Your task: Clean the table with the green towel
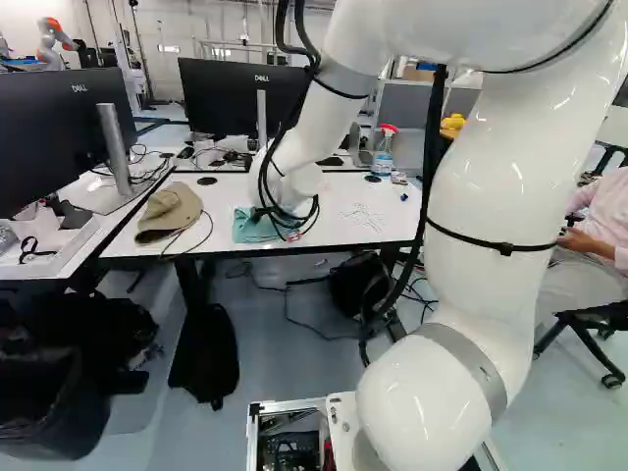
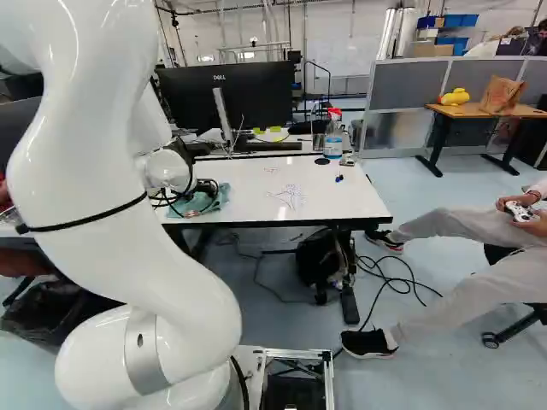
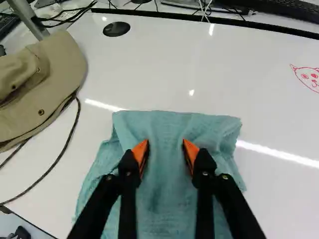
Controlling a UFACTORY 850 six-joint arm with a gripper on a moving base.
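Note:
The gripper [image 2: 205,188] is low over the white table [image 2: 342,201], at the green towel [image 2: 222,198] near the front edge. In the wrist view the gripper [image 3: 166,153] has its orange pads apart over the green towel [image 3: 167,129], open with a fair width of cloth between. The rest of the towel lies spread around and ahead of the fingers. A red drawn face [image 3: 310,77] marks the tabletop to one side; thin scribbles [image 2: 289,196] show farther along the table in the right base view.
A tan hat [image 1: 169,213] with a cord lies beside the towel. Toward the table's back stand a spray bottle [image 2: 333,137] and a monitor [image 2: 226,96]. Small blue items [image 2: 339,178] lie near the bottle. A black bag [image 1: 361,285] is under the table. Another robot [image 1: 54,44] stands far back.

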